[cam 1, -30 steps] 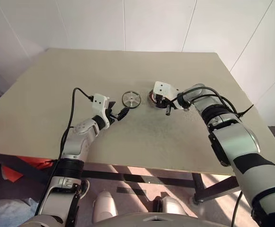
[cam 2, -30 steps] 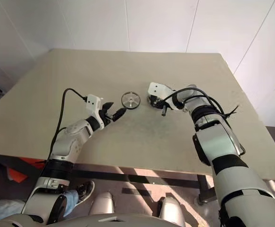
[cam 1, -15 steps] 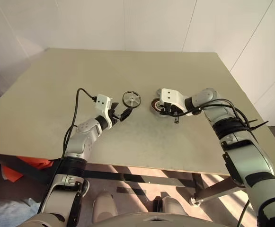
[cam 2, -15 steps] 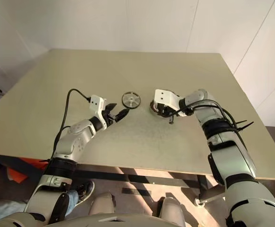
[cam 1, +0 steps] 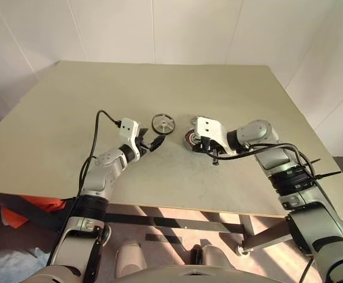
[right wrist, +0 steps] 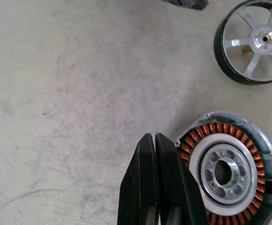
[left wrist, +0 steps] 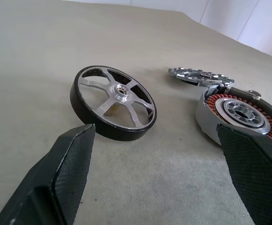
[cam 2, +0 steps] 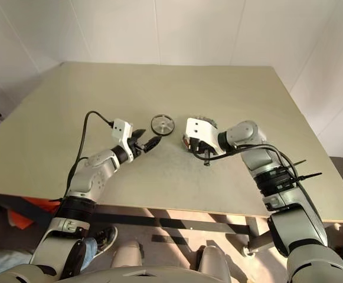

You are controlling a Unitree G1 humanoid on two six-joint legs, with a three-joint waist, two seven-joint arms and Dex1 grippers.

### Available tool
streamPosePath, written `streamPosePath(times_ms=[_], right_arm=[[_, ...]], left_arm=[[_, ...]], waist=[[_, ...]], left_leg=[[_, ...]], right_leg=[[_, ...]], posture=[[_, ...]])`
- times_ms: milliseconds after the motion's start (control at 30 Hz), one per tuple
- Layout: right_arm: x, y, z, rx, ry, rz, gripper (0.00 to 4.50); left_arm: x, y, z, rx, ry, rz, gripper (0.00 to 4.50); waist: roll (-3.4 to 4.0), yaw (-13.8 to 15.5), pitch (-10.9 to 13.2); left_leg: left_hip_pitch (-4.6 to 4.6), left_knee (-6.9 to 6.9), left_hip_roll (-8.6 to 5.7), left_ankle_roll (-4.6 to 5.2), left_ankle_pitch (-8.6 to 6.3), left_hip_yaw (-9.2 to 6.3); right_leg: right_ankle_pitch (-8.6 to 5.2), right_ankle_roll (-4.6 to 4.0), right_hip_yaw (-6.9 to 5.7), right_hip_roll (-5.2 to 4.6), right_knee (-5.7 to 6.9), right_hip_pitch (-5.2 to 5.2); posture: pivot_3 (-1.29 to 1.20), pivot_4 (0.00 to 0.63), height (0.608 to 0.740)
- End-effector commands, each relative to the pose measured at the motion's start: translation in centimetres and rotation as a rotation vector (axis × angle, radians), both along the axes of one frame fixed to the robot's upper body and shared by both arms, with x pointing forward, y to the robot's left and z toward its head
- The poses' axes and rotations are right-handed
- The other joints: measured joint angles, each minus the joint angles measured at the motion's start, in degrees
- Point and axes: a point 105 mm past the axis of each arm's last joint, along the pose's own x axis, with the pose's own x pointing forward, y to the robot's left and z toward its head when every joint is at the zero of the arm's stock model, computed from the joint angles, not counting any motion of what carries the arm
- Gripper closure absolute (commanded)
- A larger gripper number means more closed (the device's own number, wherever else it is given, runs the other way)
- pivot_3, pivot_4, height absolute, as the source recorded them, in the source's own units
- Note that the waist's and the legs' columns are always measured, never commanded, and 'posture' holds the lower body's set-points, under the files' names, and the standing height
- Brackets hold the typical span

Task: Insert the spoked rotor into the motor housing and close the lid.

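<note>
Though barely begun, stands at the first step, with nothing yet put together. Finds the rotor flat on the desk, spoked face up, untouched, just ahead of the left gripper. Shows the left fingers wide apart, empty, level and aimed at the rotor, short of its rim. Puts the housing just beside the rotor on the robot's right, apart from it, open side up, copper windings and dark centre bare, nothing seated inside. Places the lid just behind the housing, on the far side, slotted face up; cannot tell whether touching the housing's rim or resting partly on it. Has the right gripper slanting down over the desk right beside the housing, right fingers pressed together, gripping nothing, tips close by the housing's wall; cannot tell whether touching. Leaves everything to do, by this reading: close the left fingers on the rotor's black rim, lift, carry across, lower squarely into the ring of windings, then fetch the lid and seat it on top. Calls for care at the drop-in, probably: likely magnetic pull, so may snap sideways or tilt if released off-centre. Looks placed to steady the housing with the right gripper meanwhile
</note>
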Motion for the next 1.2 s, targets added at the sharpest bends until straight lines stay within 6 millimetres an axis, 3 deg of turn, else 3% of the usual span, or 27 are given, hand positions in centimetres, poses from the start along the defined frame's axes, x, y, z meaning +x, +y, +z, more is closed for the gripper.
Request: streamPosePath(times_ms=[33, 367, 500, 700, 800, 933, 1200], right_arm=[[-0.6, 0.7, 1.0, 0.025, -0.034, 0.017, 4.49], [1.9, -0.7, 1.7, -0.002, -0.082, -0.071, 4.49], [3.2, -2.1, 0.8, -0.037, -0.080, -0.123, 4.49], [2.5, -1.9, 0.0, -0.037, -0.035, -0.081, 4.49], [1.9, -1.7, -0.1, -0.031, -0.024, -0.055, 3.84], [2.4, -1.7, 0.7, -0.021, -0.067, -0.078, 2.55], [2.0, -1.5, 2.2, -0.005, -0.095, -0.068, 2.55]], left_arm=[[0.2, 0.1, 1.3, -0.001, -0.053, -0.002, 0.09], [0.3, -0.2, 1.2, -0.001, -0.049, -0.012, 0.09], [0.3, -0.2, 1.2, 0.000, -0.048, -0.015, 0.09], [0.4, 0.1, 1.2, 0.004, -0.047, -0.007, 0.09], [0.4, 0.2, 1.1, 0.006, -0.046, -0.005, 0.09], [0.3, 0.1, 1.1, 0.007, -0.044, -0.007, 0.09], [0.4, 0.1, 0.9, 0.010, -0.040, -0.008, 0.09]], waist=[[0.00, 0.00, 0.00], [0.00, -0.04, 0.00], [0.00, -0.07, 0.00], [0.00, -0.05, 0.00], [0.00, -0.02, 0.00], [0.00, -0.03, 0.00], [0.00, -0.02, 0.00]], left_leg=[[0.01, 0.00, 0.00, 0.00, 0.00, 0.00], [0.09, 0.00, -0.01, -0.04, 0.02, 0.00], [0.08, 0.00, -0.02, -0.04, 0.02, 0.00], [0.06, 0.00, -0.02, -0.03, 0.02, 0.00], [0.06, 0.00, -0.02, -0.03, 0.02, 0.00], [0.06, 0.00, -0.01, -0.02, 0.01, 0.00], [0.08, 0.00, -0.01, -0.03, 0.02, 0.00]], right_leg=[[0.00, 0.00, 0.00, 0.00, 0.00, 0.01], [0.00, 0.01, 0.03, 0.00, 0.02, 0.06], [0.00, 0.00, 0.03, 0.00, 0.02, 0.06], [0.00, 0.00, 0.01, 0.00, 0.00, 0.05], [0.00, 0.00, 0.01, 0.00, 0.01, 0.05], [0.00, 0.00, 0.01, 0.00, 0.00, 0.05], [0.00, 0.00, 0.02, 0.00, 0.01, 0.05]], posture=[[0.00, 0.000, 0.740], [0.00, 0.000, 0.740], [0.00, 0.000, 0.740], [0.00, 0.000, 0.740], [0.00, 0.000, 0.740], [0.00, 0.000, 0.740], [0.00, 0.000, 0.740]])
